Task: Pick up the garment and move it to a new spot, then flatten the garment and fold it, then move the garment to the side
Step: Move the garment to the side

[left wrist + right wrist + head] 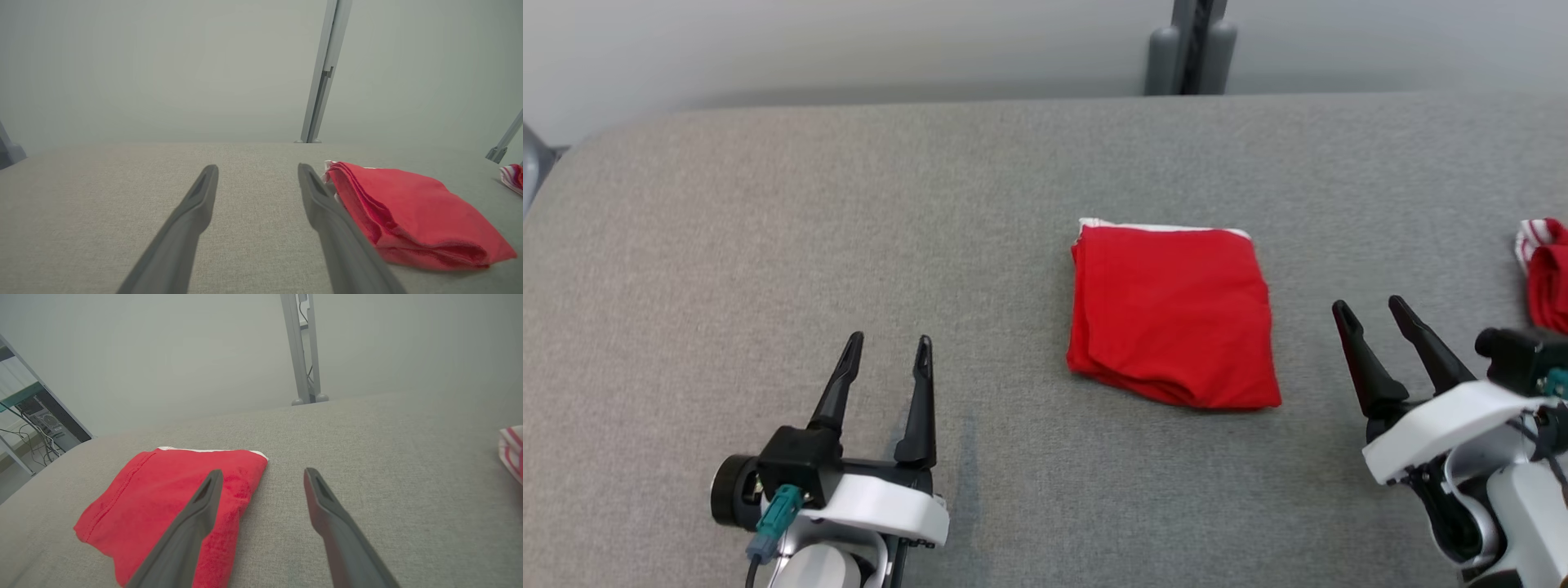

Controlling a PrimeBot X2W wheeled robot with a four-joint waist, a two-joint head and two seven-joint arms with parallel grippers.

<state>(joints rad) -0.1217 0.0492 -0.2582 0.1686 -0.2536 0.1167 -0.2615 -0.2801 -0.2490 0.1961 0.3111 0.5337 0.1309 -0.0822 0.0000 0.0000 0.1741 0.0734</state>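
Both of your end effectors are released and empty over the grey table (768,204). The left end effector (889,339) and the right end effector (1368,304) each have their fingers spread with nothing between them.

The jersey (1547,278), red with red-and-white striped trim, lies just beyond and to the right of the right end effector. It touches neither finger and is cut off by the picture's edge. Between the two end effectors, nearer the right one, lies a different folded red cloth (1172,314) with a white edge.

So little of the jersey shows that you cannot tell whether it is flat, folded or bunched. It may be waiting to be picked up or may be put aside; on this evidence, no step can be counted as done.

The head view gives you both end effectors and the cloth's square outline together. The left wrist view shows the cloth's stacked layers from the side, just right of the left end effector. The right wrist view shows the cloth's stitched hem beside the right end effector, and a shelf (41,416) with a computer far to its left.
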